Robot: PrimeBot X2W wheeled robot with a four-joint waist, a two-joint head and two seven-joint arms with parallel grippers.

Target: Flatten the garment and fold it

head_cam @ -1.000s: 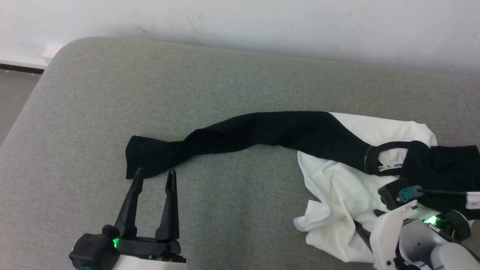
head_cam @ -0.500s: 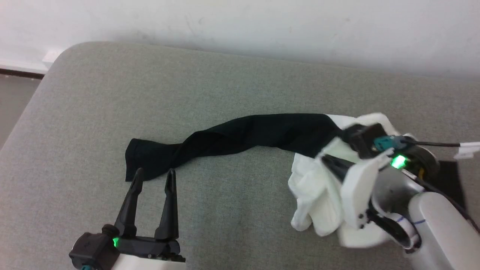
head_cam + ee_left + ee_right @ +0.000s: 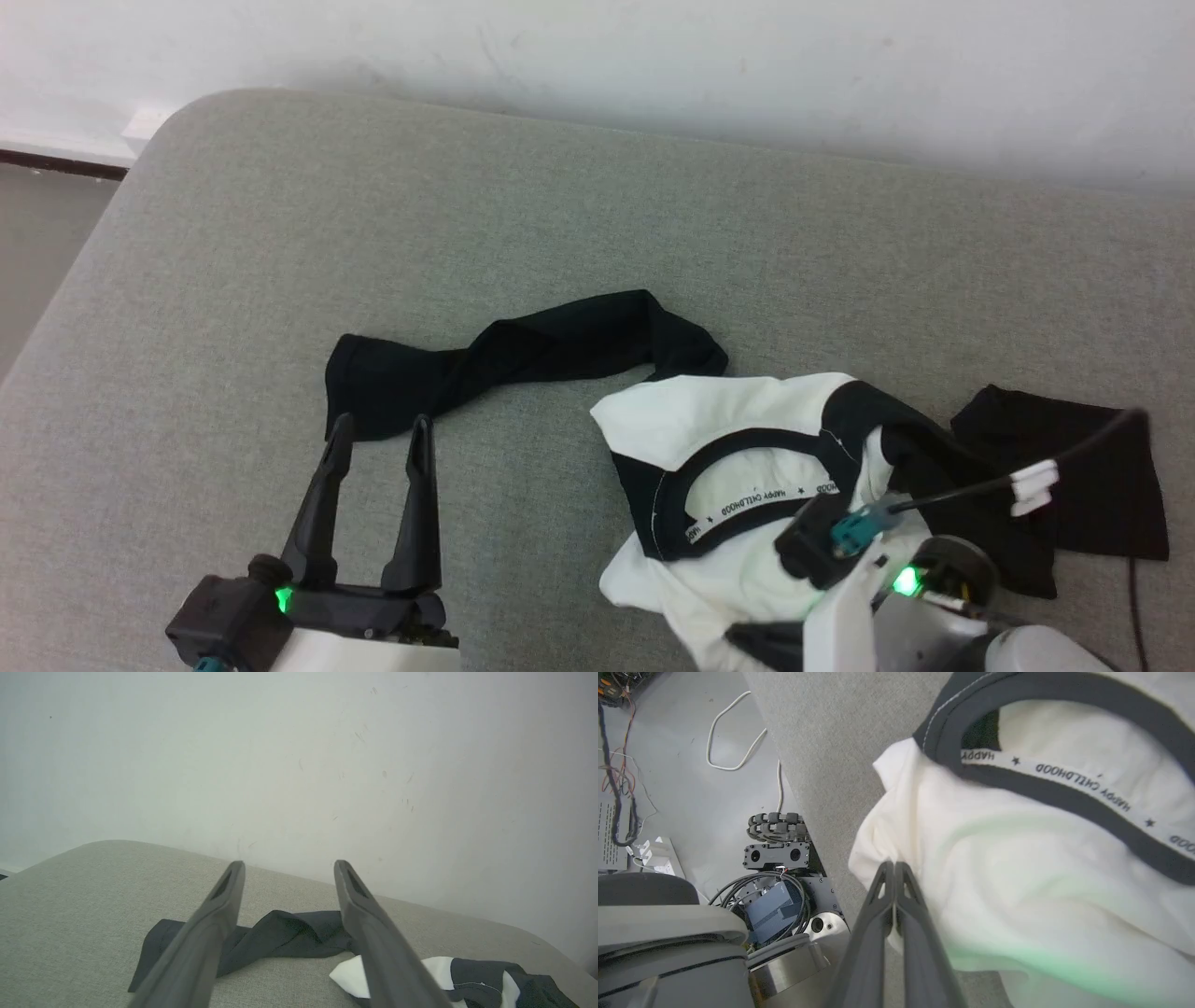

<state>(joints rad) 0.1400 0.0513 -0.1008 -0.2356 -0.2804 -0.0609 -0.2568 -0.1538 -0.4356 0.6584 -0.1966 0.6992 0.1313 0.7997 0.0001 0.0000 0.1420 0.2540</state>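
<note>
My right gripper (image 3: pixel 894 864) has clamped the shirt (image 3: pixel 738 434) and dragged it toward eight o'clock, and the sleeve (image 3: pixel 523 359) has bunched up!

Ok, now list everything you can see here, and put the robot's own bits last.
garment: one, white body with black sleeves and neckband, crumpled on the padded surface, one sleeve trailing left
padded surface: one, grey, under the garment
wall: one, white, behind the surface
floor: grey, beside the surface
cable: one white loop, on the floor
robot base: one, dark and metal, on the floor
left gripper: one, dark, open, by the sleeve's cuff
right gripper: one, dark, shut on the garment's white cloth
</note>
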